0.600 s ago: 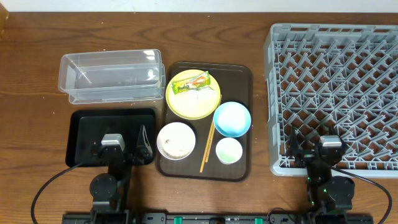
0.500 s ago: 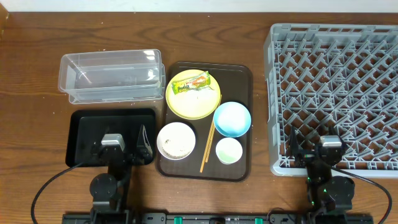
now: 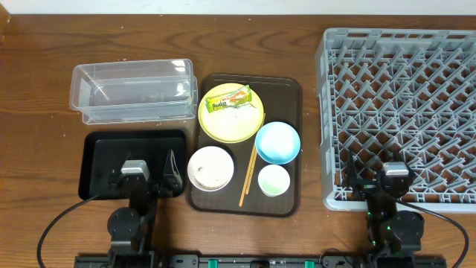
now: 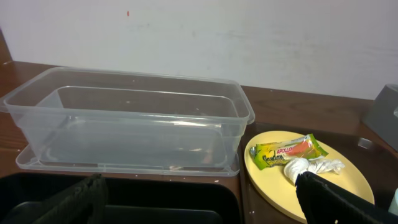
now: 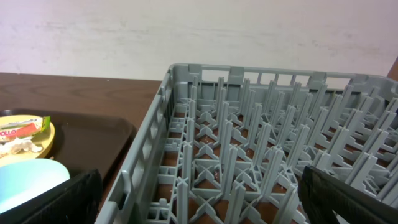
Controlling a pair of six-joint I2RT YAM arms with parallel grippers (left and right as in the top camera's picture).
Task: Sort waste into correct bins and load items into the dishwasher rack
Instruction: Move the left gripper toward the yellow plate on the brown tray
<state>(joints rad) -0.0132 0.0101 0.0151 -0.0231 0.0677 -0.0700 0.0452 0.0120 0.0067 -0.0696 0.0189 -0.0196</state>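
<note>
Pincers both stand spread wide with nothing between the fingers. The left pincer (image 3: 143, 177) hangs over the shallow black tray (image 3: 100, 149) near the front edge of the bench (image 3: 37, 59), left of the middle. The right pincer (image 3: 394, 179) hangs over the front rim of the grey dishwasher rack (image 3: 401, 112), which fills the bench's right end.

The clear tub (image 3: 134, 91) sits just behind the black tray. Beside both, mid-bench, lies the brown serving tray (image 3: 286, 89). At its back is the yellow plate (image 3: 234, 123), carrying the green-and-orange wrapper (image 3: 229, 99) and the crumpled tissue (image 4: 311, 168), the two touching. The light blue bowl (image 3: 277, 141) is in front of the plate, to the right. The white bowl (image 3: 210, 167) and the small cup (image 3: 273, 179) sit nearest the front, the chopsticks (image 3: 248, 177) lying between them.
</note>
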